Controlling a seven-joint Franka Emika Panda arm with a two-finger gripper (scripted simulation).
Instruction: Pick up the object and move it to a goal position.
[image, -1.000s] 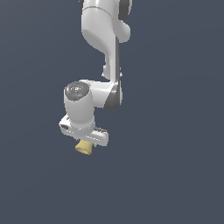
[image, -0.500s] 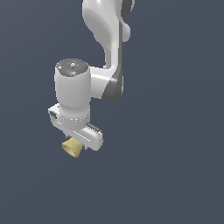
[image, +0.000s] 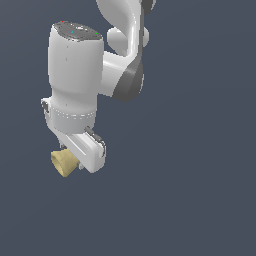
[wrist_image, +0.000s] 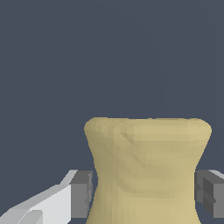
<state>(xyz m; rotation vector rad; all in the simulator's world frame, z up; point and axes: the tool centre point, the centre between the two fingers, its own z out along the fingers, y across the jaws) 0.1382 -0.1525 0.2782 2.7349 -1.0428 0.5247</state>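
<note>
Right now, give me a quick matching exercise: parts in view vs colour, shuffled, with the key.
Column 1:
1. spool-like object
2. finger pads
3. arm's elbow joint cover
4. gripper housing

Column 2:
A. white
B. pale tan-yellow
C. dark grey, shaded to black
D. mid grey

Pairs: 1-B, 2-D, 3-C, 4-A. In the wrist view the pads sit against the object's pinched waist on either side.
</note>
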